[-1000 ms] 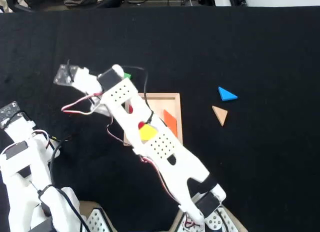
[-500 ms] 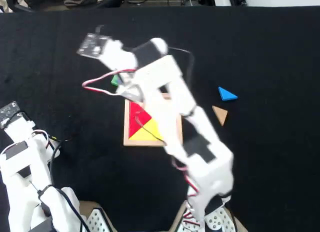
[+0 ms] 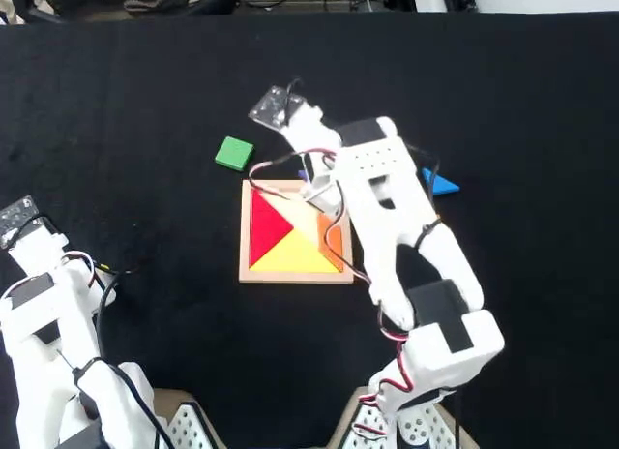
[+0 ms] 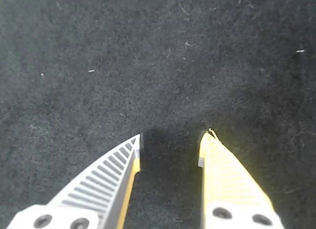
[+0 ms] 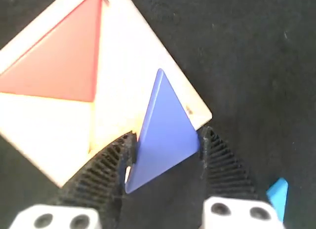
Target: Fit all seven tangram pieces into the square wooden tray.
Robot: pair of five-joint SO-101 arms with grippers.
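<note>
L gripper [image 4: 171,137] sits over bare black cloth [image 4: 158,51] at the table's near L, fingers spread w/ a clear gap and nothing btwn them, well apart from the tray [image 3: 290,276]. Green square [image 3: 233,153] lies loose on the cloth just off the tray's far L corner.

In the tray: red triangle [image 3: 265,226] on the L side, yellow triangle [image 3: 288,256] along the near edge, orange piece [image 3: 334,244] by the R rim.

R gripper [image 5: 168,135] hangs over the tray's far R corner, fingers pinched on a purple triangle [image 5: 163,120]. It's gripped across the wide end, w/ the sharp tip pointing away from the fingers along the rim. Free wood lies on the red-triangle side of that tip, so the piece prob. needs to shift inward and go flat before release. R arm is nearer by far.

Blue triangle [image 3: 442,185] waits on the cloth R of the tray.
</note>
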